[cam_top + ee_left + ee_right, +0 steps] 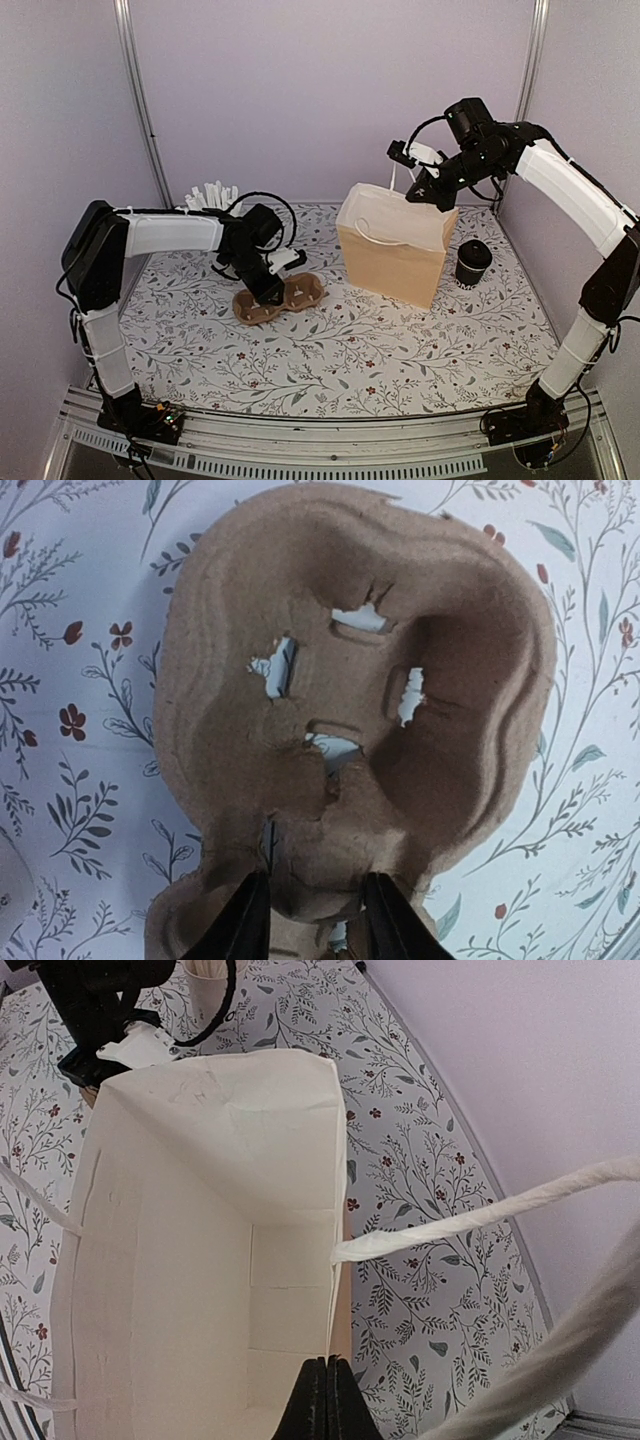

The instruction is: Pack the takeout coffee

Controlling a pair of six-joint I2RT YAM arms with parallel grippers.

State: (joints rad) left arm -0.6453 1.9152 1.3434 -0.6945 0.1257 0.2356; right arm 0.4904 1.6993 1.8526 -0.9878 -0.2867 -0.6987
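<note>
The takeout coffee point(472, 262), a small black cup with a black lid, stands upright on the table just right of the tan paper bag point(395, 260). My right gripper point(420, 195) is above the bag's right rim. In the right wrist view the right gripper point(328, 1362) is shut on the edge of the bag point(200, 1210), whose inside is white and holds nothing. My left gripper point(272, 292) is down on the brown pulp cup carrier point(305, 295). From the left wrist, the left gripper point(315, 880) is part open around the middle ridge of the carrier point(300, 610).
A white cup of white sticks point(212, 195) stands at the back left, behind the left arm. The bag's white cord handle point(480, 1218) stretches out to the right. Walls close the back and both sides of the floral table point(400, 350).
</note>
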